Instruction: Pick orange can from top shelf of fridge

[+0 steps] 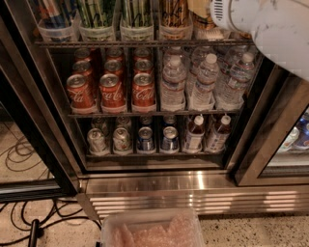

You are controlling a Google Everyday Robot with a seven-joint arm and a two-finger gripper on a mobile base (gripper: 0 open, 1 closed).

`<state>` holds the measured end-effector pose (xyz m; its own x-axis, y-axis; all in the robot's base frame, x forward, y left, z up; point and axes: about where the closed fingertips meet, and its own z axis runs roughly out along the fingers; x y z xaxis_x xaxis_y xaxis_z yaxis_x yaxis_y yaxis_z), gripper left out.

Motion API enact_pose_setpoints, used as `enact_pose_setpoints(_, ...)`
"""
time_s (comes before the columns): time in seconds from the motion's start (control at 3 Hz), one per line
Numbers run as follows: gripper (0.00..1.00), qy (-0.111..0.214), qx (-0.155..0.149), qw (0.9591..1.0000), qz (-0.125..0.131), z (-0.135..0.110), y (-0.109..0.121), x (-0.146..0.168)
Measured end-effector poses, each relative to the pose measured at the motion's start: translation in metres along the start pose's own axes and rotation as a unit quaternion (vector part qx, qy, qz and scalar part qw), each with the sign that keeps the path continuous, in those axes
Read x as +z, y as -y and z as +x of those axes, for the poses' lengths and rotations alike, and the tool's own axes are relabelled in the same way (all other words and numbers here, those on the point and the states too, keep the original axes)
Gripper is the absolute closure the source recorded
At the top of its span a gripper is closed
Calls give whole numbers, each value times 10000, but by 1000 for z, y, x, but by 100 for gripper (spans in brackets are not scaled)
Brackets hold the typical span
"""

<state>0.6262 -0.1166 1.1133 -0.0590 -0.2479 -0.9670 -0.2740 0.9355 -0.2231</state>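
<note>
The orange can stands in a clear tray on the top shelf of the fridge, right of two green-and-white striped cans; its top is cut off by the frame edge. My white arm reaches in from the upper right, just right of the orange can, and covers another tray there. My gripper is not in view: it is out of frame or hidden behind the arm's housing.
Red Coca-Cola cans and water bottles fill the middle rack. Small cans and bottles fill the lowest rack. A clear plastic bin sits on the floor in front. Cables lie at the lower left.
</note>
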Motion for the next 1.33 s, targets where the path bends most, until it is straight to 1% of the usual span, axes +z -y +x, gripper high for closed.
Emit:
enact_pose_setpoints(0.33,100,63,-144,9995,-274,-28,-33,-26)
enact_pose_setpoints(0.67,100,34,-280,9987,-420,-48,-48,-58)
enact_pose_setpoints(1.0,100,-87,-283,9985,-466,-53,-48,-97)
enact_pose_setpoints(1.33,100,53,-200,9982,-566,-70,-59,-109)
